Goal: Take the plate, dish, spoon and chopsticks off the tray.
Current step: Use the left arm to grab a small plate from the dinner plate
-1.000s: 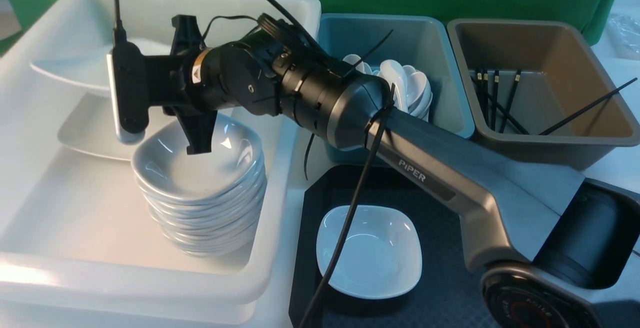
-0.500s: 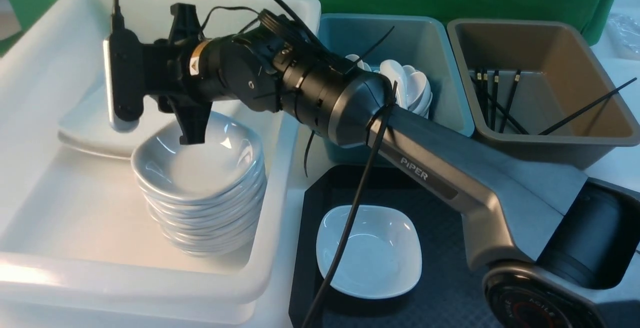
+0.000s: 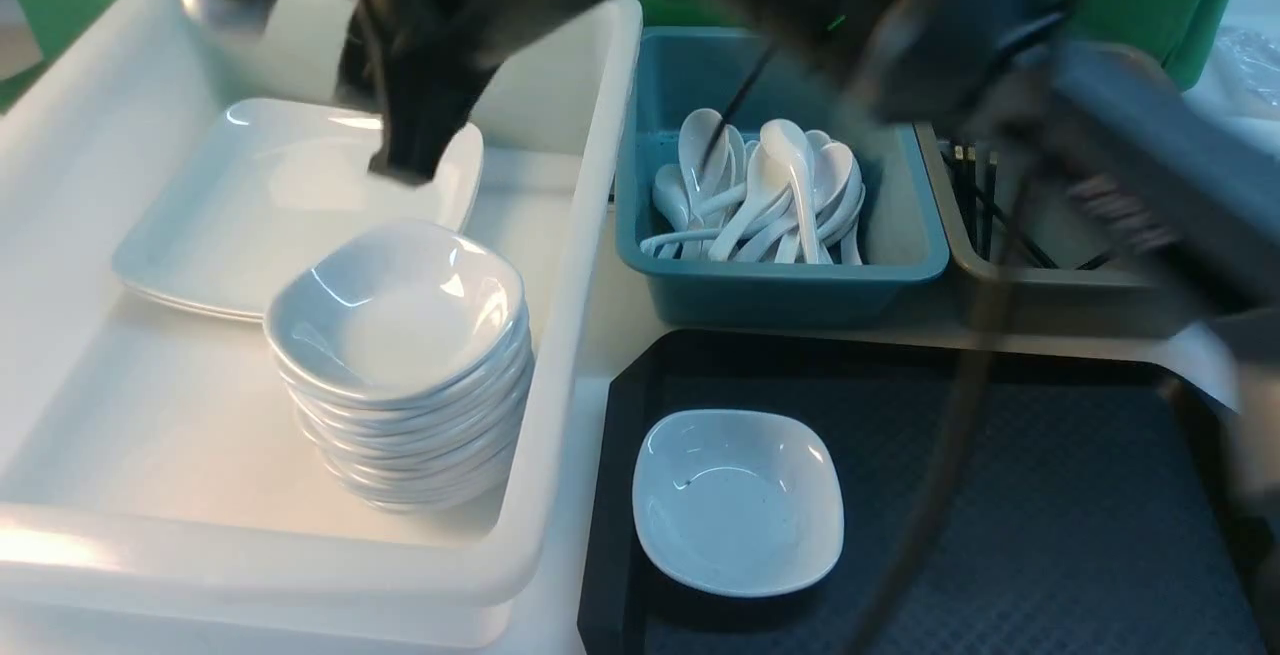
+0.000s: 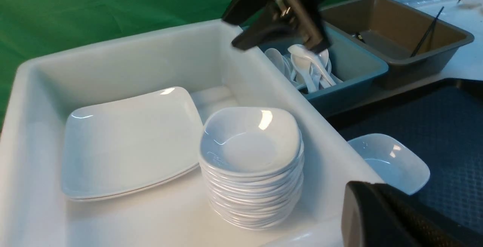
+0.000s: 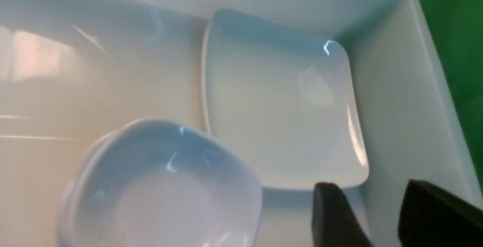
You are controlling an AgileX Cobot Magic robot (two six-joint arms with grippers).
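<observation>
Dial centred on stack of dishes point(image 4: 251, 149) in white tub point(image 4: 132, 62), green backdrop taken as 12. The plate point(image 4: 128, 141) lay at 11 atop another, just beside the stack. Teal tub point(image 4: 347, 94) of spoons point(image 4: 305, 64) at 1, brown tub point(image 4: 392, 24) beyond it. The dish point(image 4: 388, 162) sat on the tray point(image 4: 445, 126) at 4. The right gripper point(image 4: 281, 43), blurred, hung at 12, fingers apart, nothing between them.
</observation>
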